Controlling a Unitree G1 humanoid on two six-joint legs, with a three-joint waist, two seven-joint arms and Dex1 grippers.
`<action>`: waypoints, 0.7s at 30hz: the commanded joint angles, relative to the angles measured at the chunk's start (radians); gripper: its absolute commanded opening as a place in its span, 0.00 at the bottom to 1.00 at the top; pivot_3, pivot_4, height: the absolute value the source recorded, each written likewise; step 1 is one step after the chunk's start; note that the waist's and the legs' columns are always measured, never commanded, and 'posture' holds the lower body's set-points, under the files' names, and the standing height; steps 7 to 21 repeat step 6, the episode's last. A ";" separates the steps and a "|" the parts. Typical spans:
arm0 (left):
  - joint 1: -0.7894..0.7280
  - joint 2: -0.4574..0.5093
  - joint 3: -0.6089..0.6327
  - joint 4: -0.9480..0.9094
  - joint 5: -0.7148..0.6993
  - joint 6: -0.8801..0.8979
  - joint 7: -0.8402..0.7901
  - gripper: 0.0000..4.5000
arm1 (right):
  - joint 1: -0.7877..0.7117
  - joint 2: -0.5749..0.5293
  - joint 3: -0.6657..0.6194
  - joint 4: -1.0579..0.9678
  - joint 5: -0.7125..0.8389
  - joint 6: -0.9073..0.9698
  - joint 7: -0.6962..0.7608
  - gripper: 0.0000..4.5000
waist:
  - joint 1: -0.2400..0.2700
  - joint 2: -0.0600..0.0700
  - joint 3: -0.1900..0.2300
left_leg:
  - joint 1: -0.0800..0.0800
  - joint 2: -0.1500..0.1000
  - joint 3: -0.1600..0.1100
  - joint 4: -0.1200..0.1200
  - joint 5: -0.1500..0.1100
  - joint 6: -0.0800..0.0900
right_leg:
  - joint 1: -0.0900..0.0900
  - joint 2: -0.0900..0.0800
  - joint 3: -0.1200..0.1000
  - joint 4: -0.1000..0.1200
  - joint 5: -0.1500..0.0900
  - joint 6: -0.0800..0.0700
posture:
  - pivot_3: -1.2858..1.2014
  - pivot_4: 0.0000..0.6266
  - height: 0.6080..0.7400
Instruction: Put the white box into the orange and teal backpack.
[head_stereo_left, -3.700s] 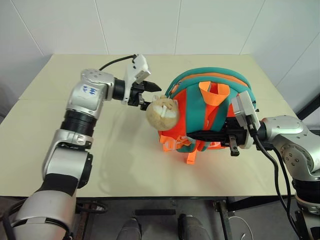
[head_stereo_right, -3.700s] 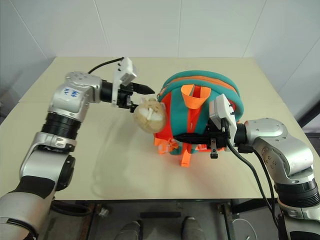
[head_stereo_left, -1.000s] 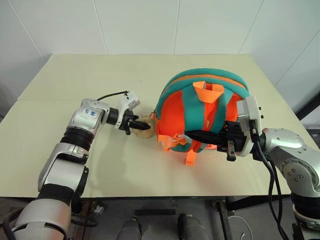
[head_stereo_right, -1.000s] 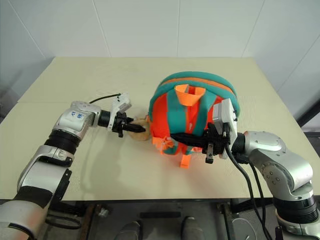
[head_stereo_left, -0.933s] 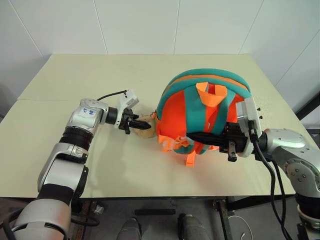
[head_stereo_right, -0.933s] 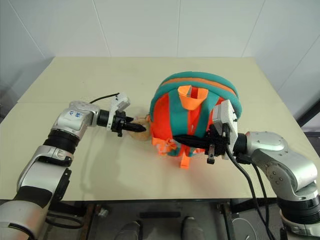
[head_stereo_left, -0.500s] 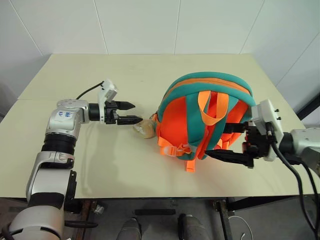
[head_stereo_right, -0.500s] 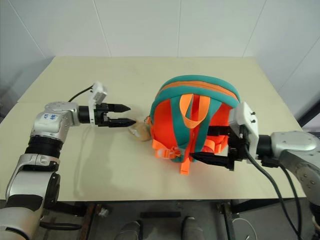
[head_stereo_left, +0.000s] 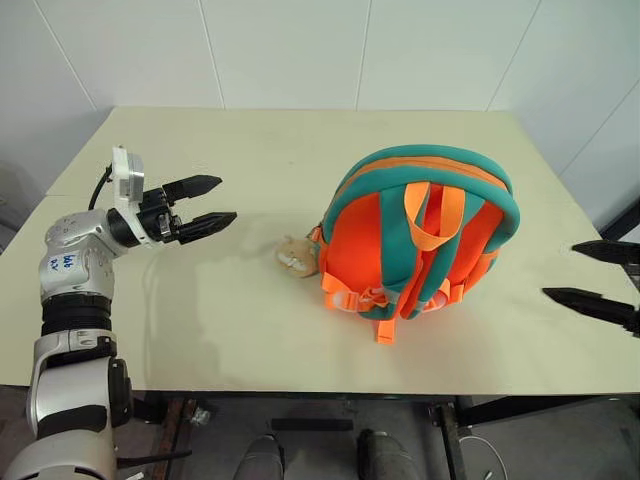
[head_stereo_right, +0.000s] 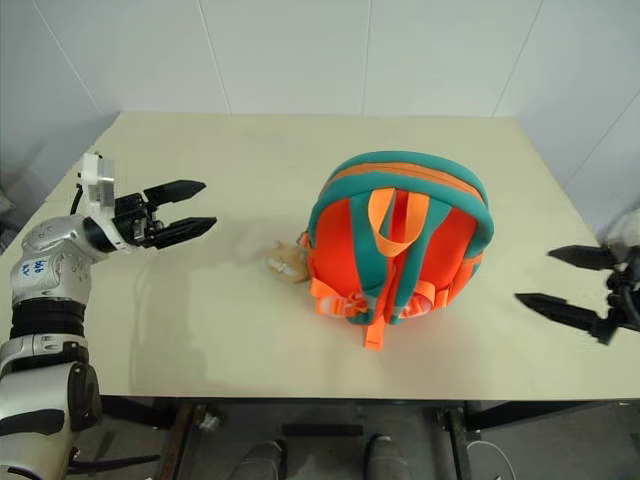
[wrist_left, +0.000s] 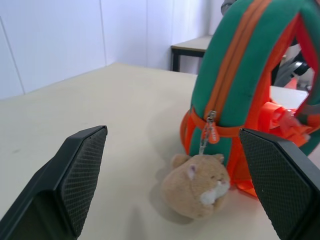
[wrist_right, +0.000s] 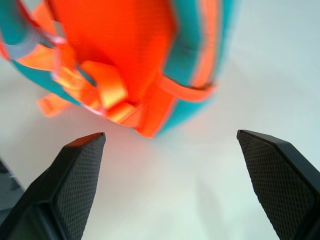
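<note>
Both arms have pulled away since a second ago; your left gripper (head_stereo_left: 205, 207), mid-left of frame, and right gripper (head_stereo_left: 598, 275), at the right edge, are hanging spread and empty. The puffy orange and teal backpack (head_stereo_left: 420, 240) is standing centre-right, its beige plush charm (head_stereo_left: 296, 257) just beside. I'm seeing no white box; check the zip is closed before retreating.

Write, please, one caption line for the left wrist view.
Open left end effector faces the plush toy charm lying on the table beside the orange and teal backpack.
</note>
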 joint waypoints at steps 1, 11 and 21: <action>-0.009 -0.004 0.028 0.031 -0.030 -0.052 -0.029 1.00 | -0.033 0.067 -0.017 0.064 -0.015 -0.101 -0.018 0.99 | -0.001 0.000 0.000 | 0.000 0.000 0.000 0.000 0.000 0.000 | 0.001 0.000 0.000 -0.001 0.001 0.000 | 0.52 0.24 1.00; 0.022 -0.005 0.026 -0.004 -0.039 -0.038 -0.032 1.00 | -0.083 0.116 0.029 0.053 0.003 -0.139 -0.044 0.99 | -0.003 0.000 0.000 | 0.001 0.000 0.001 0.000 0.001 0.000 | 0.001 0.000 0.001 0.000 0.001 0.000 | 0.52 0.24 1.00; 0.022 -0.005 0.026 -0.004 -0.039 -0.038 -0.032 1.00 | -0.083 0.116 0.029 0.053 0.003 -0.139 -0.044 0.99 | -0.003 0.000 0.000 | 0.001 0.000 0.001 0.000 0.001 0.000 | 0.001 0.000 0.001 0.000 0.001 0.000 | 0.52 0.24 1.00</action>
